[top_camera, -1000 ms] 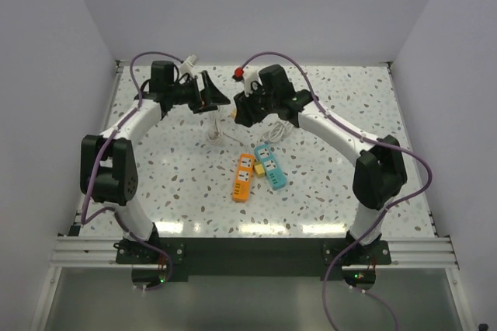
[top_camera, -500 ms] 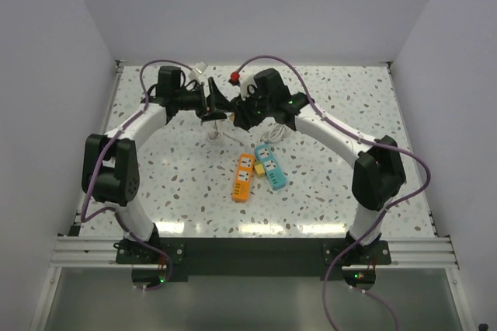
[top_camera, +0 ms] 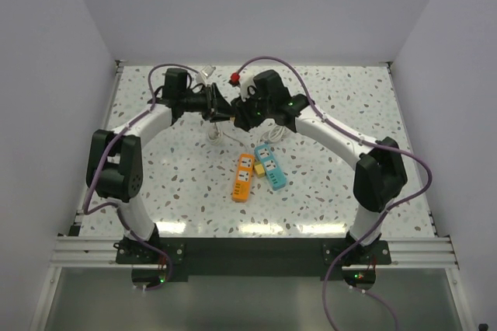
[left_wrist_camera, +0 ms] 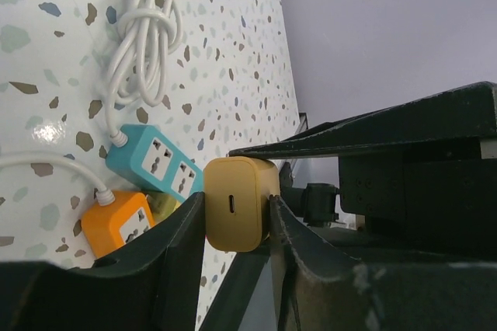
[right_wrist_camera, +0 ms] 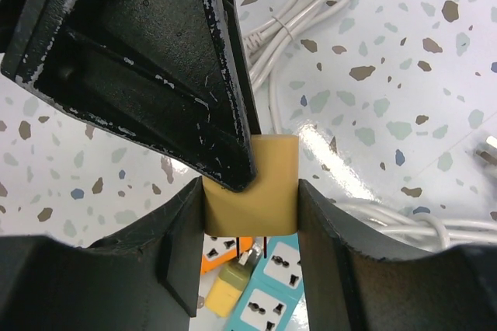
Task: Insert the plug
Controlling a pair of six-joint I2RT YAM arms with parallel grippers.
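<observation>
Smooth, rounded yellow-tan plug (left_wrist_camera: 235, 200) clamped by both my left gripper (left_wrist_camera: 237, 218) and right gripper (right_wrist_camera: 251, 191).
Scuffed black fingers (right_wrist_camera: 155, 51) hide its sides; overhead, I can hardly make it out.

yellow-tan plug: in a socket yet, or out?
Out. The small yellow-tan blocky plug is clamped mid-air in the right gripper, its prongs bare above the blue plastic power strip.

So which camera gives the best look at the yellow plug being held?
Left wrist view: the plug sits mid-frame, its ported face in plain sight. The right wrist view shows its side and prongs, but a black finger covers one corner. In the top external view I can't make it out.
</observation>
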